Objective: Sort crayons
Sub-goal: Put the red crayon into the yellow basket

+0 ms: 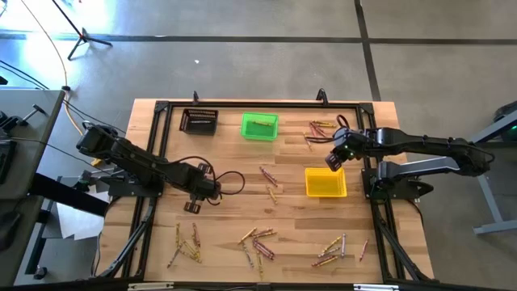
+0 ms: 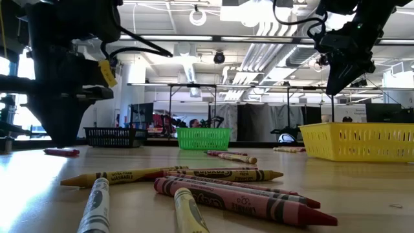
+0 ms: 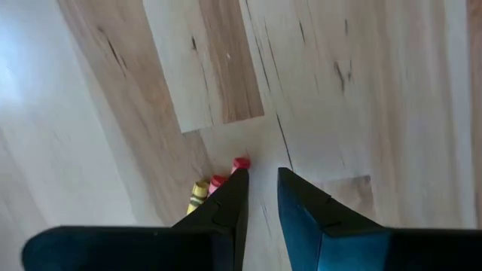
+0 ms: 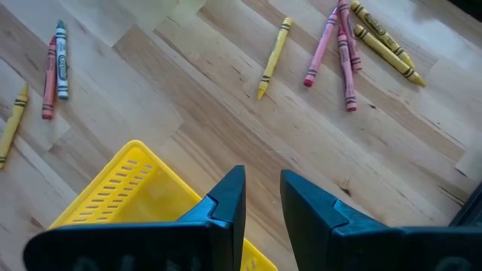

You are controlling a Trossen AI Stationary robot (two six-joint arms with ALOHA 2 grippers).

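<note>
Lowering onto the bench (image 1: 291, 218) at about nine o'clock of its middle, the left tool (image 3: 261, 197) stands tip-down with its fingers a narrow gap apart and nothing between them; bare wood shows in the gap. Two red or pink crayons and a yellow crayon (image 3: 197, 194) lie just outside one finger, touching or nearly touching its outer face, so the pick looks mis-aimed. To do this step well I would spread the fingers again, shift the tool sideways until one crayon lies squarely in the gap, then press down to the wood and close across the stick's thin width, not its length; taking one red one alone would avoid dragging the others along.

Other crayons (image 1: 257, 241) lie scattered in clusters toward six o'clock of the bench, with a pair near the centre (image 1: 269, 176) and a small heap at about one o'clock (image 1: 317, 131). The green bin (image 1: 259, 126) at twelve o'clock already has at least one crayon in it; the black bin (image 1: 199, 120) sits toward eleven, and the yellow bin (image 1: 325, 183) at three.

The right tool (image 4: 261, 197) hangs above the bench over the yellow bin's far corner, its fingers a small way apart and pinching nothing; it seems to be waiting; I judge the sorting barely begun.
</note>
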